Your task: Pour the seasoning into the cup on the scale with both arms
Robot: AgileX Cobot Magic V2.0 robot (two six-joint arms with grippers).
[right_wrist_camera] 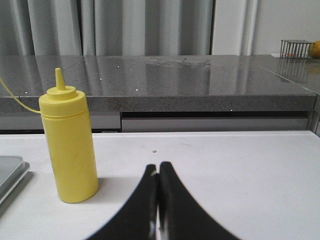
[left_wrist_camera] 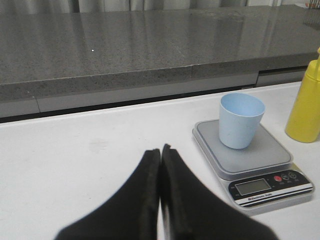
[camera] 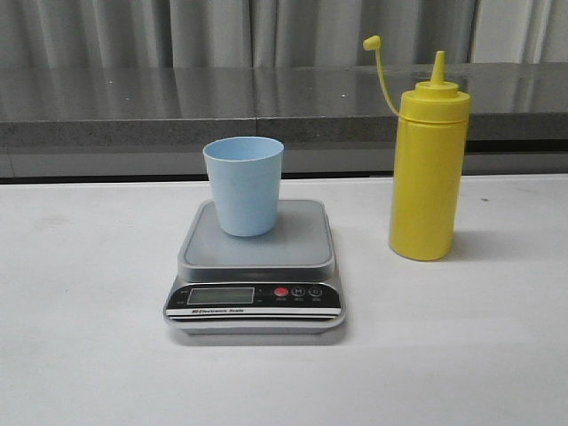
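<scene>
One tapered, smooth pale blue cup (camera: pixel 244 185) stands upright on one flat grey scale (camera: pixel 256 269). One glossy yellow cone-nozzled bottle (camera: pixel 428 164) stands beside the scale. Left gripper (left_wrist_camera: pixel 160 152) and right gripper (right_wrist_camera: pixel 158 168) both clenched, empty.

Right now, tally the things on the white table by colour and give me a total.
Yellow: 1, the bottle
Pale blue: 1, the cup
Silver-grey: 1, the scale
Total: 3
</scene>
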